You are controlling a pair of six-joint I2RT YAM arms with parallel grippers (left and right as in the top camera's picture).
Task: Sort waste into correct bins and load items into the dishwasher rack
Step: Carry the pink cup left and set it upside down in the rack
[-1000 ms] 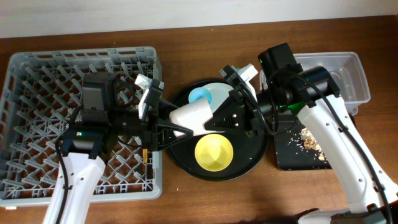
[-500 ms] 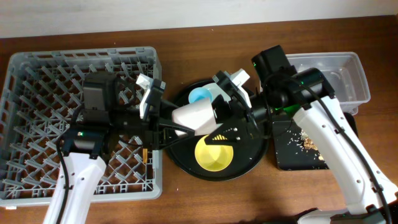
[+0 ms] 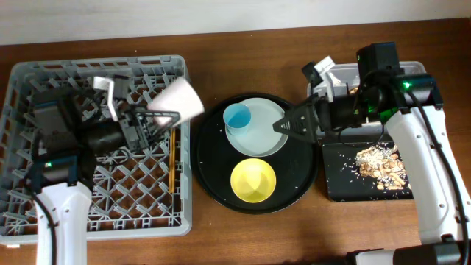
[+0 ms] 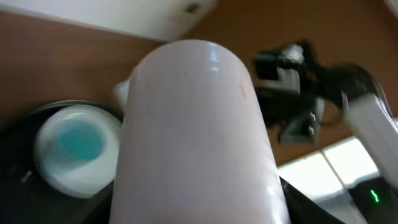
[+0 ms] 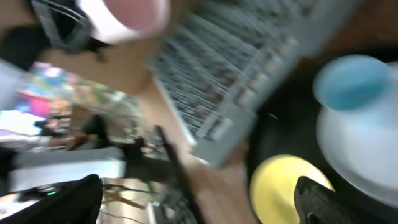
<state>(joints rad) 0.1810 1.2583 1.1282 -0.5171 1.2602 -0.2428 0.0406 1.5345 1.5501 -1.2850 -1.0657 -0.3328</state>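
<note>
My left gripper (image 3: 168, 114) is shut on the pink cup (image 3: 179, 99), held tilted on its side above the right edge of the grey dishwasher rack (image 3: 44, 81). The cup (image 4: 193, 137) fills the left wrist view. My right gripper (image 3: 283, 124) stands open and holds nothing, above the right part of the mint-white plate (image 3: 259, 134). The light-blue cup (image 3: 237, 115) stands on that plate, and the yellow bowl (image 3: 253, 180) sits in front of it. The chopsticks (image 3: 171, 158) lie in the rack. The right wrist view shows the yellow bowl (image 5: 280, 186), the blue cup (image 5: 351, 81) and the rack (image 5: 249, 68).
Plate and bowl rest on a round black tray (image 3: 213, 184) between the rack and the bins. The black rectangular tray (image 3: 342, 184) at the right holds beige food scraps (image 3: 379, 163). The clear tub (image 3: 416, 81) behind it is partly covered by my right arm.
My left arm carried the pink cup left, from over the round tray to above the rack. My right gripper opened, let go of the cup and drew back to the right.
</note>
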